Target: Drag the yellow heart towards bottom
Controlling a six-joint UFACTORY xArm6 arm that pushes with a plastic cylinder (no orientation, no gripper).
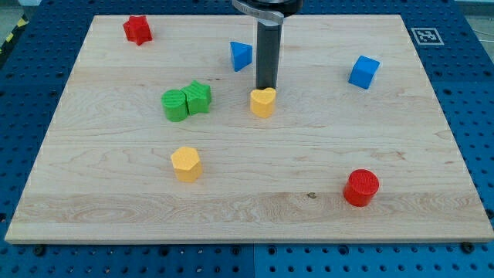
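The yellow heart (263, 102) sits near the middle of the wooden board (247, 208). My tip (266, 88) is at the heart's top edge, on the side toward the view's top, touching or almost touching it. The dark rod rises straight up from there to the view's top edge.
A yellow hexagon (186, 164) lies to the lower left of the heart. Two green blocks (186, 101) sit together to its left. A blue triangle (241, 55) is upper left of my tip, a blue cube (363, 72) at right, a red star (137, 29) top left, a red cylinder (361, 188) bottom right.
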